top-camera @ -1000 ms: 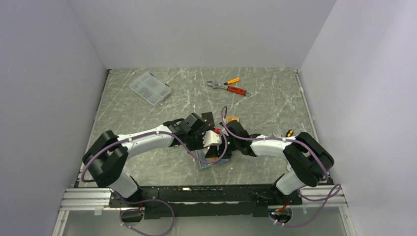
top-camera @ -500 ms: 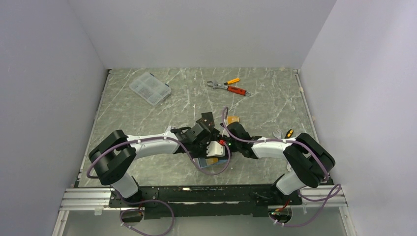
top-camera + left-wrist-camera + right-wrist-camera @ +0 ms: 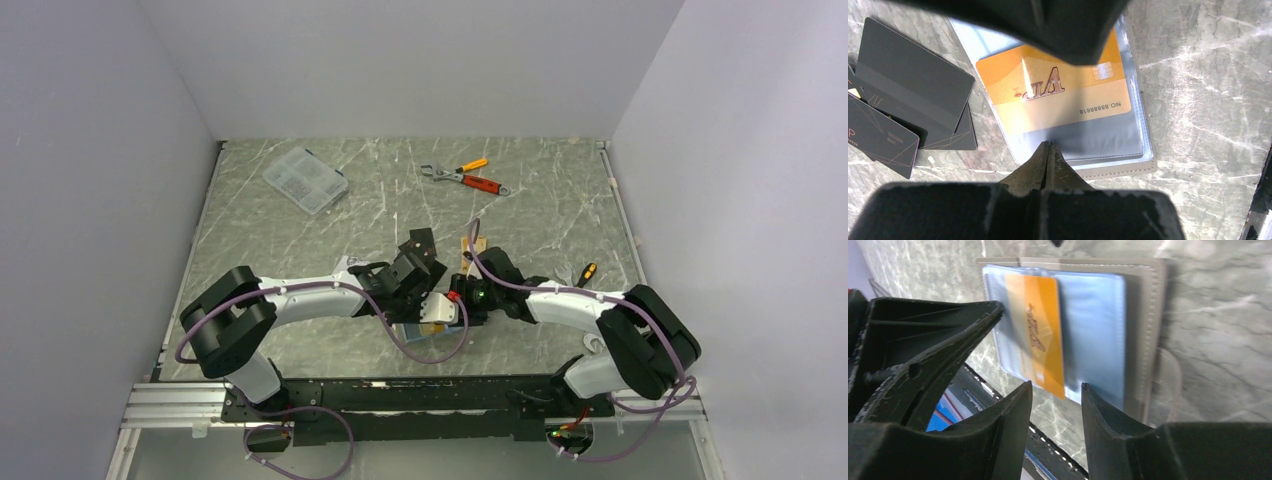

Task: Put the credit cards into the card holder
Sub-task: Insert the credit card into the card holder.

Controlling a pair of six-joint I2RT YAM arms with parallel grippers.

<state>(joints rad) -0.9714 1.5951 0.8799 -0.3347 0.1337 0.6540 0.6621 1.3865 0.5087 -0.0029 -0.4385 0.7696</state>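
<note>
An orange-gold plastic card (image 3: 1053,95) is laid on the opened taupe leather-like card holder (image 3: 1153,315); left jaws are clenched at its lining, right jaws parted, seemingly empty.

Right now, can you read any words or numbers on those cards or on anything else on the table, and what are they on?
"VIP": gold script on the orange card in the card holder, upside down in the left wrist view.
"NO.88888818": same card, also upside down.
"P": end of a cut-off word on the nearest black card; its fine print is too small to read.
Clear box and tools: nothing readable.
</note>
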